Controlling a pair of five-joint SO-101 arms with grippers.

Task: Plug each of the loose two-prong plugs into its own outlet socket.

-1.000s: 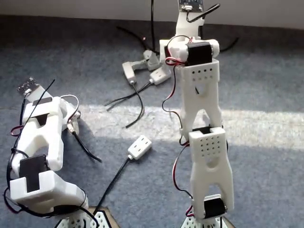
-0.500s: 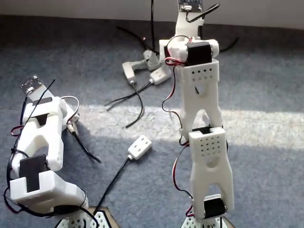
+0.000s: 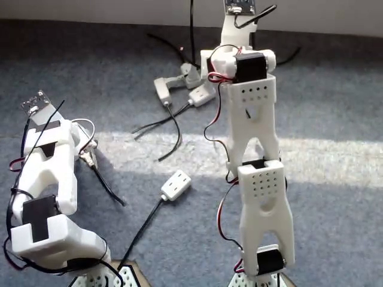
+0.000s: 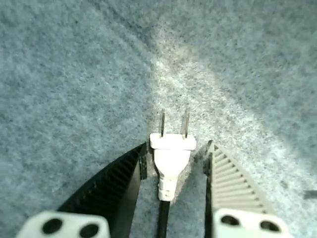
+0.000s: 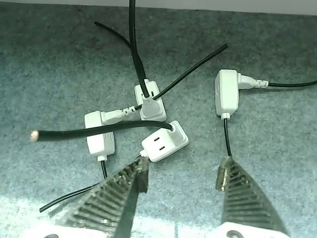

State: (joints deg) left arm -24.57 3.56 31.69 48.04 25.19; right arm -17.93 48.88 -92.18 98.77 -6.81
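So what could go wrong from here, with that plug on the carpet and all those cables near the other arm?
Two risks, I think. The white plug lies nearer the black finger of the open left end effector, so closing might twist it and tilt its prongs. The right end effector is open close to crossed black cords beside sockets that already hold plugs; it could snag one and drag a socket.

The left arm (image 3: 48, 167) has swung slightly left after a small nudge right, carrying its wrist camera board (image 3: 34, 105) leftward. The black cord (image 3: 108, 186) of the two-prong plug (image 4: 172, 148) has crept slightly left too
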